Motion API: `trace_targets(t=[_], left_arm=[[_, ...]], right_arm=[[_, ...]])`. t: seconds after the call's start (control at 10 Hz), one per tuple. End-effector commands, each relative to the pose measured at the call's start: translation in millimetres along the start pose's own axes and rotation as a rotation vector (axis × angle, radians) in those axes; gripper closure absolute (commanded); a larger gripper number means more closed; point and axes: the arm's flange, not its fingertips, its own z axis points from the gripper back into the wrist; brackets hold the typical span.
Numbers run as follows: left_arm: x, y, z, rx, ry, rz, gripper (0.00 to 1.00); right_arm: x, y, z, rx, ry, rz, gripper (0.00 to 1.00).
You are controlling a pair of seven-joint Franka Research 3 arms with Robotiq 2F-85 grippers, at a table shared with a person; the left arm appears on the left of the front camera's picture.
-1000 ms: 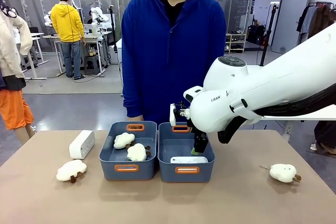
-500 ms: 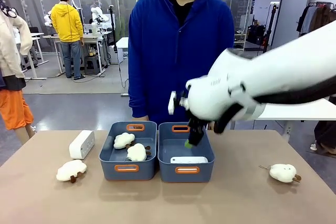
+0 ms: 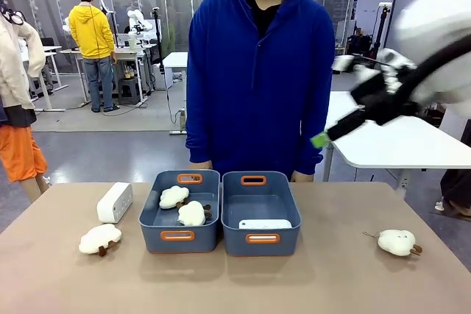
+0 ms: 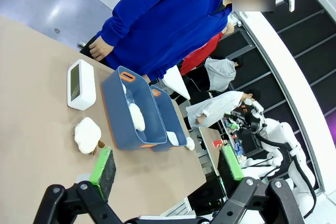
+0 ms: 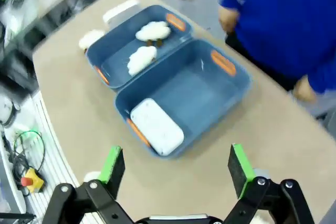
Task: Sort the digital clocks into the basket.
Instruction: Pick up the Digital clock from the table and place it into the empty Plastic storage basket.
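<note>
Right gripper (image 5: pixel 176 167) spread wide, empty, up high at the far right, blurred in the front view. Left gripper (image 4: pixel 167 166) spread wide too, empty, clear of everything on the table (image 3: pixel 235 284). 1 clock (image 3: pixel 265 223) lies flat at the near end of the right basket (image 3: pixel 232 239). 2nd clock (image 3: pixel 115 202) stands on the table just left of the left bin (image 3: pixel 151 237), which holds 2 plush toys (image 3: pixel 191 214).

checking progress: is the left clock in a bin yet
Out. The clock sits on the table, beside the left bin.
</note>
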Motion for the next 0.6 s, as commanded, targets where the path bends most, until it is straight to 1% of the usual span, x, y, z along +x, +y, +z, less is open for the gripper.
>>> trace_targets(t=[0.0, 0.1, 0.2, 0.3, 0.4, 0.5], left_arm=[[1, -1, 0, -0.021, -0.012, -0.011, 0.0], [1, -1, 0, -0.021, -0.012, -0.011, 0.0], [1, -1, 0, -0.021, -0.012, -0.011, 0.0], [1, -1, 0, -0.021, -0.012, -0.011, 0.0], [1, -1, 0, -0.021, -0.012, -0.011, 0.0], [1, -1, 0, -0.021, -0.012, -0.011, 0.0]], right_arm=[[-64, -33, 39, -0.029, -0.177, -0.419, 0.0], [-104, -51, 70, -0.019, -0.293, -0.586, 0.0], [-148, -61, 102, 0.054, -0.394, -0.735, 0.0], [-179, -66, 127, 0.145, -0.427, -0.818, 0.0], [-207, -68, 150, 0.323, -0.47, -0.822, 0.0], [-219, -71, 158, 0.38, -0.466, -0.82, 0.0]])
